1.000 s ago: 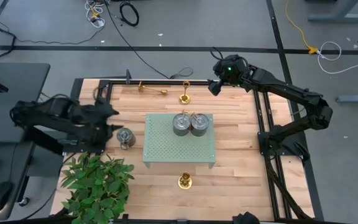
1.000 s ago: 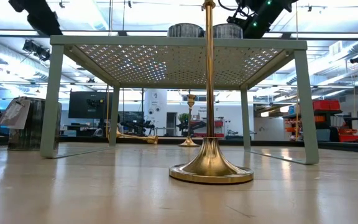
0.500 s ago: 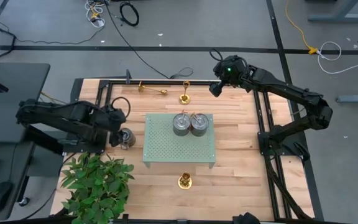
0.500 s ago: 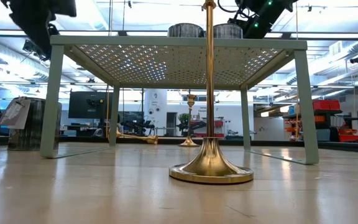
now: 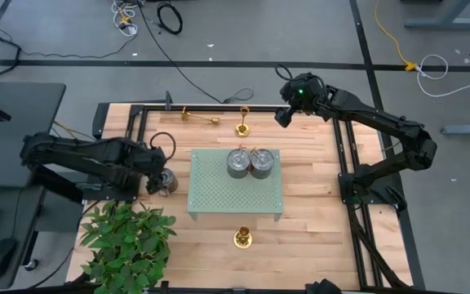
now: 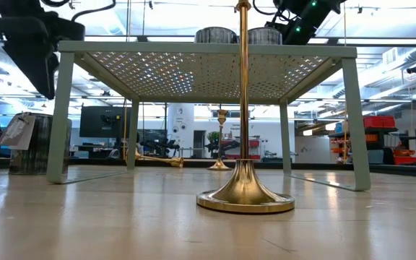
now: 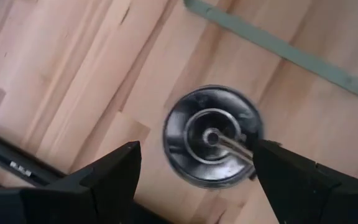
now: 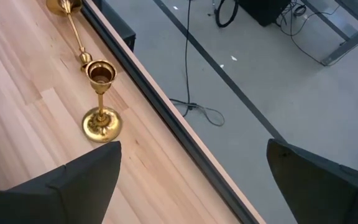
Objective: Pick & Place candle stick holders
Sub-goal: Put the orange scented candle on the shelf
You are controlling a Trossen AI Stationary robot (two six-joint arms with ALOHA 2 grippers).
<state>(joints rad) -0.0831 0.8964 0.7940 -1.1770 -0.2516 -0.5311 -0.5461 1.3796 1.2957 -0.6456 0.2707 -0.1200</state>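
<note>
Three gold candle stick holders are on the wooden table. One stands on its base near the front edge [image 5: 242,238], large in the low view [image 6: 244,180]. One stands at the far edge [image 5: 242,126] and shows in the right wrist view [image 8: 101,102]. One lies on its side beside it [image 5: 198,116]. My left gripper [image 5: 160,169] is open above a grey metal can [image 7: 213,137], with a finger out on either side of it and touching nothing. My right gripper [image 5: 284,114] is open and empty, raised over the far edge to the right of the standing holder.
A green perforated stand [image 5: 235,204] stands mid-table and carries two grey cans [image 5: 249,162]. The grey can [image 5: 166,181] under my left gripper stands on the table left of the stand. A potted plant [image 5: 129,241] fills the near left corner. A black frame [image 5: 149,108] runs along the far edge.
My left gripper has moved down, ending over the grey can left of the stand. My right arm has kept still.
</note>
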